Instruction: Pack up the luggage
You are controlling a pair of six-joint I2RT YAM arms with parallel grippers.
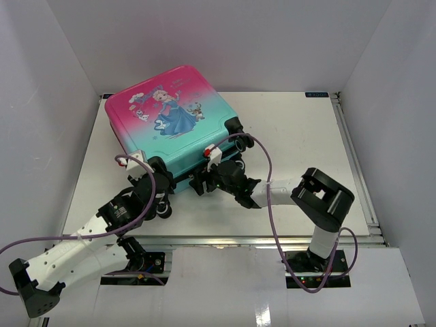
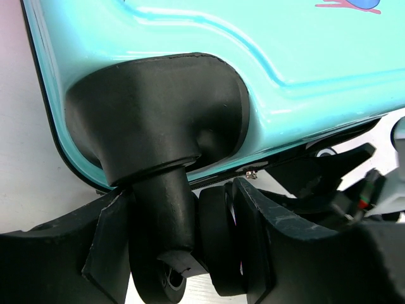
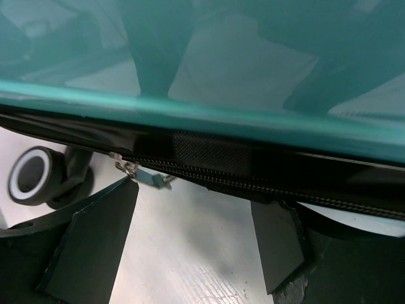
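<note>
The luggage [image 1: 170, 116], a small hard-shell suitcase graded pink to teal with a cartoon princess print, lies flat on the white counter [image 1: 293, 136]. Its shells are together and its wheeled end is turned toward the arms.

The left hand [image 2: 190, 240] straddles a black twin caster wheel [image 2: 215, 247] at the near-left corner. Its pads clamp the wheel. The right hand [image 3: 196, 215] is spread open and holds nothing. It sits at the near edge, below the black zipper [image 3: 285, 190], and its left pad is just beside the small teal zipper pull [image 3: 150, 178].

The step in hand appears to be zipping the case shut. To do it well, the left hand should brace the corner firmly so the case cannot swivel. The right hand should shift toward the pull, close on the tab alone and draw it along the track, not outward.

Open counter lies to the right of the case. The white enclosure walls [image 1: 41, 102] stand close on the left and behind it, so any sliding is best directed rightward.
</note>
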